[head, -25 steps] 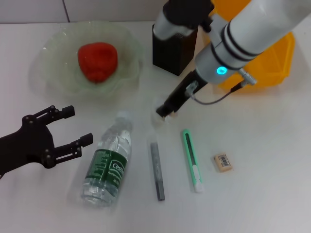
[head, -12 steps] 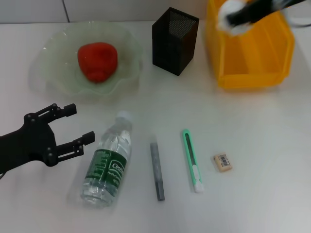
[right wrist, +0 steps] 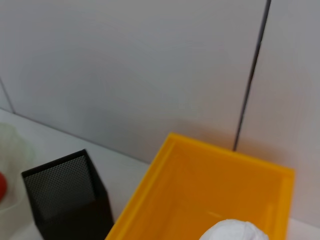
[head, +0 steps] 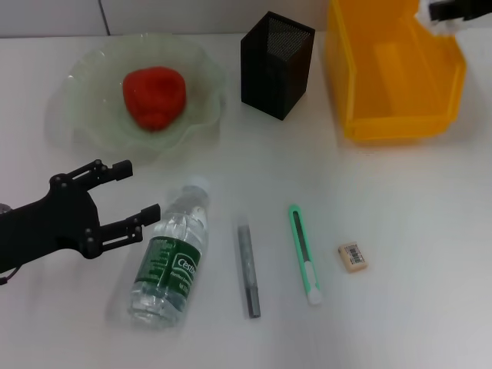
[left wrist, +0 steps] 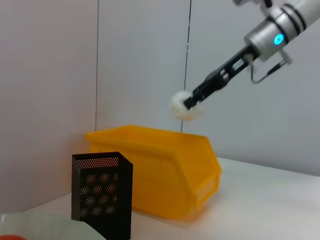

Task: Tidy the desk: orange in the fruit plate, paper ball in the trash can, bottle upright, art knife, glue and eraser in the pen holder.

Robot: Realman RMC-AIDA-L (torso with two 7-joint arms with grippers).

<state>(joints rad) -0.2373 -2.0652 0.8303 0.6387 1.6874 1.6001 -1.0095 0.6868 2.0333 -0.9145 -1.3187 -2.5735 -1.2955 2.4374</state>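
Up over the far right corner of the yellow trash can (head: 392, 77), the right pincer (left wrist: 192, 102) has its tips pinched on the white paper ball (left wrist: 184, 107), which hangs in the air above the open bin rather than inside it. The left pincer (head: 127, 196) hovers low over the white counter (head: 415, 200) with its black fingers (head: 115, 168) spread wide and nothing between them, just beside the bottle (head: 173, 254), which lies on its side with its cap pointing toward the fruit plate (head: 84, 115). The orange (head: 154, 96) already sits in the middle of that pale green plate. The black mesh pen holder (head: 277, 65) stands upright between the plate and the trash can. Nearer the front, three things lie flat and apart in a row to the right of the bottle: the grey glue stick (head: 247, 265), then the green art knife (head: 304, 254), then the small eraser (head: 352, 257).
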